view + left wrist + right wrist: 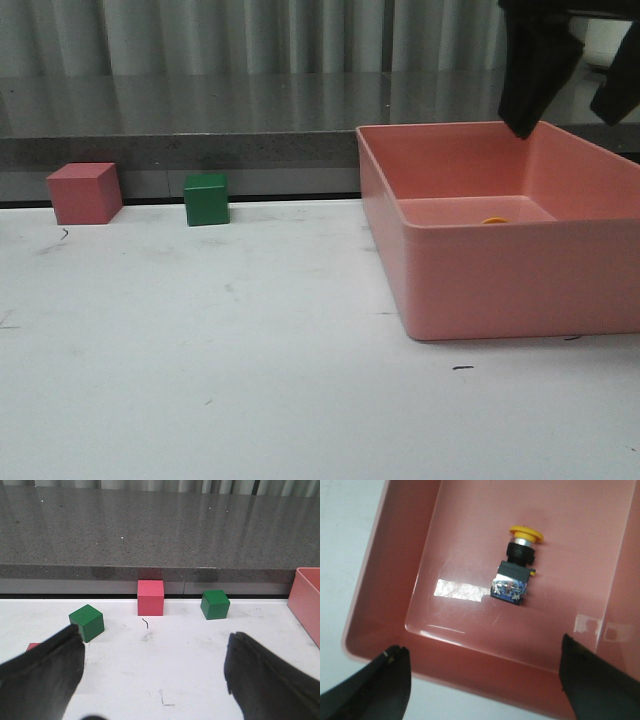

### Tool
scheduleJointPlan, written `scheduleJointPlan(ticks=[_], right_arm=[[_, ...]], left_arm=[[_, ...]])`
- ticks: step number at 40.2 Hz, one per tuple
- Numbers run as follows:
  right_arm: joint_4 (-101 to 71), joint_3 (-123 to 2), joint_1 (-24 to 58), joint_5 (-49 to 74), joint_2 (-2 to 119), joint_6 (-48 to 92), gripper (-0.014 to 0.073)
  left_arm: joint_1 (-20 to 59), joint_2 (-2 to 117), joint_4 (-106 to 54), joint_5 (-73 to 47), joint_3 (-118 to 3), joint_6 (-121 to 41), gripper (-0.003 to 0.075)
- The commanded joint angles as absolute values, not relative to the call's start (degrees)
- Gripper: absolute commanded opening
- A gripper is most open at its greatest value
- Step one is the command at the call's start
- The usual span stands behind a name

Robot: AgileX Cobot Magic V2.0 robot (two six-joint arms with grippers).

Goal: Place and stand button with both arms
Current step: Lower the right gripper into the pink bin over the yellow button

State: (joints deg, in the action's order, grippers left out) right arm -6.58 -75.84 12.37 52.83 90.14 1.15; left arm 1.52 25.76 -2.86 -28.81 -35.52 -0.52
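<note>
Front view: a pink bin [500,270] sits on the right of the white table [200,380]. Over its near wall only a sliver of the yellow cap of the button [495,220] shows on the bin floor. The right gripper [578,95] hangs above the bin's far right corner, jaws spread and holding nothing. A pink cube [84,193] and a green cube [206,199] stand at the far left edge of the table, well apart from the bin. The left arm does not show here.

Left wrist view: the left gripper [152,680] has its jaws wide and released over bare table. Ahead of it stand a pink cube [150,597] and two green cubes [87,623] [215,604]; the bin's edge [306,605] only just enters at the side. The button is not in this view.

Right wrist view: the button [516,570] lies on its side on the bin floor [470,540], touching no wall. Its long axis runs roughly away from the camera, cap at the far end, blocky base nearest the jaws. The right gripper [485,680] is above the bin with the button ahead of its fingertips and roughly centred between them.

The right arm is plainly the nearer. The reach probably needs the jaws lowered onto the button and closed across its long axis.
</note>
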Motion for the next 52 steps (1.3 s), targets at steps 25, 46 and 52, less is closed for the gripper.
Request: scheduleJointPlan(ticks=[25, 46, 52], right_arm=[[0.00, -100.36, 12.33, 60.17, 114.08, -13.42, 0.0622], [1.37, -105.03, 10.42, 60.56, 121.28, -17.00, 0.0621], [1.37, -105.03, 10.15, 60.80, 122.28, -17.19, 0.0582]], left_arm=[[1.88, 26.45, -3.39, -24.58, -37.09, -0.54, 0.0563], [1.88, 26.45, -3.39, -24.58, -37.09, -0.54, 0.0563], [1.88, 26.45, -3.39, -24.58, -37.09, -0.54, 0.0563]])
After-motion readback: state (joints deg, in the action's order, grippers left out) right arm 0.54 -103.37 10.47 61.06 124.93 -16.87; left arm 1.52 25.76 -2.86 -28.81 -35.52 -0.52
